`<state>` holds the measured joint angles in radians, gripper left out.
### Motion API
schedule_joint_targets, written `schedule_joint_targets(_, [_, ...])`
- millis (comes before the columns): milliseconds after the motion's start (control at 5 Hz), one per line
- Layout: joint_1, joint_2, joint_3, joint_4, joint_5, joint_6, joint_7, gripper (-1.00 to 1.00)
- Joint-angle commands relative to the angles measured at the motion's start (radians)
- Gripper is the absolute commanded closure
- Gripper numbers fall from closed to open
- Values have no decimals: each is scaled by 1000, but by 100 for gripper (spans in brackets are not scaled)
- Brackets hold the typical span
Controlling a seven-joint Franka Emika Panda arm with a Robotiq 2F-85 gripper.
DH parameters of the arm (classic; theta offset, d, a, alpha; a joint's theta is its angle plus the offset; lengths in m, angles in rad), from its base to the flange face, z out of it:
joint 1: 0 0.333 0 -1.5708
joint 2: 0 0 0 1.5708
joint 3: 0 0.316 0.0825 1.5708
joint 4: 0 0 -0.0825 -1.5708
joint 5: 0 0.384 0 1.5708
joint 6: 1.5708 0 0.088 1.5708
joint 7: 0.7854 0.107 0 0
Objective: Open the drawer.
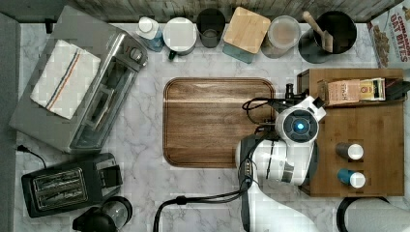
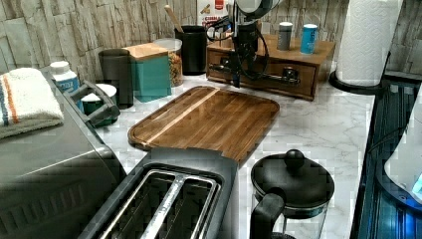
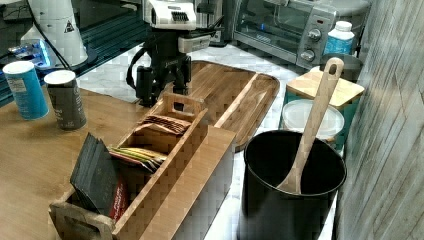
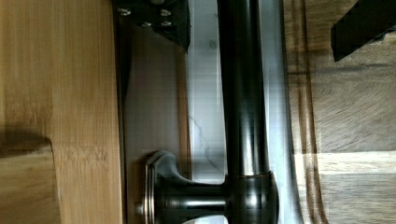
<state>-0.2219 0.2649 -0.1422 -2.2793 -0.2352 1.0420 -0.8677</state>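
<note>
The hand [image 4: 259, 28] hangs open, one finger [image 4: 159, 18] on each side of the black handle [image 4: 240, 93] without gripping it. The drawer [image 2: 263, 74], at two o'clock from the tray [image 2: 209, 119] in the left view, sits shut in its box [image 2: 318, 52] on the worktop [image 2: 318, 129].

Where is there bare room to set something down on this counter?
The wooden tray is bare, as is the marble between it and the toaster oven. The back row of canisters is crowded; the gripper hangs at the drawer handle.

Glossy dark metal handle [image 4: 240, 102], bamboo drawer [image 2: 263, 67]
</note>
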Motion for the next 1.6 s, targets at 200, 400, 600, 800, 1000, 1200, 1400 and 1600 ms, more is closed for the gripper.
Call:
schedule_joint_targets(200, [-39,28,16,-19,71,45,-46,-100])
schedule_joint_targets(400, [-48,31,27,-25,80,36,-32,-100])
schedule_joint_targets(600, [-62,37,46,-21,111,21,-52,-100])
schedule_joint_targets(800, [-58,47,48,-53,135,86,-29,-100])
schedule_joint_targets(1000, [-39,35,54,-58,153,63,-21,-100])
schedule_joint_targets(1200, [17,-12,58,-75,147,10,69,-100])
schedule_joint_targets(1400, [1,-53,146,-132,214,41,-72,-100])
schedule_joint_targets(1600, [2,-52,220,-132,265,7,-119,-100])
